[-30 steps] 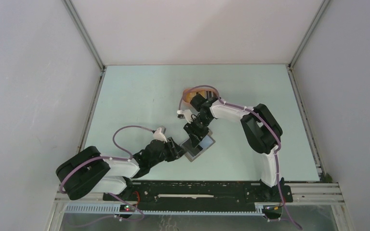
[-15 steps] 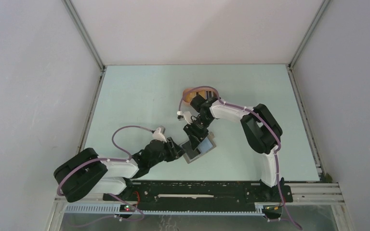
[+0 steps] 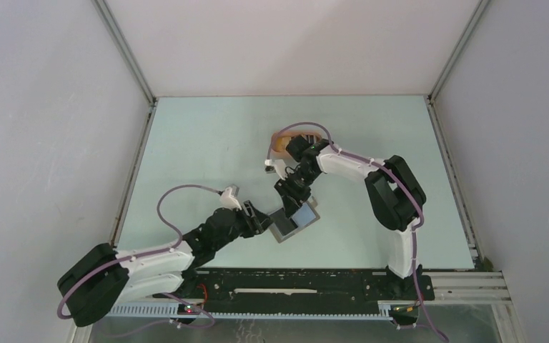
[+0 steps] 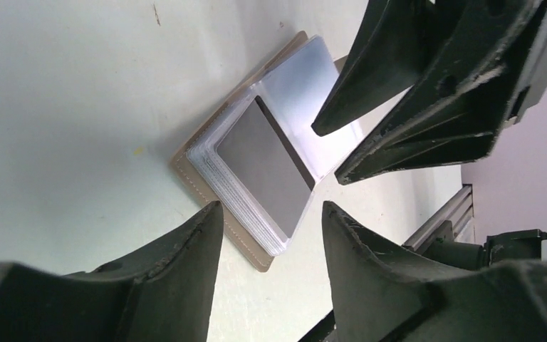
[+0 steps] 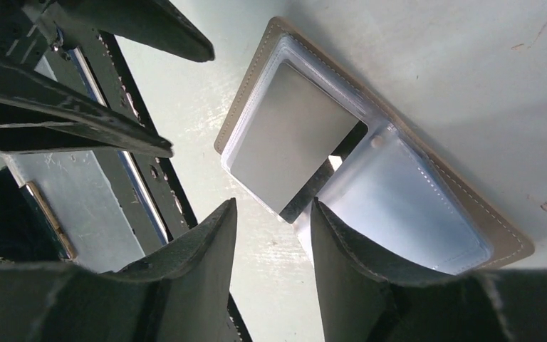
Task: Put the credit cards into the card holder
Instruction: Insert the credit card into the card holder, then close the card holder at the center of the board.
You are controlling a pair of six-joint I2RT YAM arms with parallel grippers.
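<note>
I'm watching the left gripper [image 4: 271,214] spreading its jaws wider than a second ago while it is rising. It is holding nothing, so I'm judging that it is letting go of the card holder [image 3: 297,221]. The holder is lying open on the table [image 3: 207,143], just beyond the left fingertips, with a grey card [image 5: 292,139] resting in its clear sleeves, and the right gripper [image 5: 272,210] is hovering right above it, partly open and empty.
</note>
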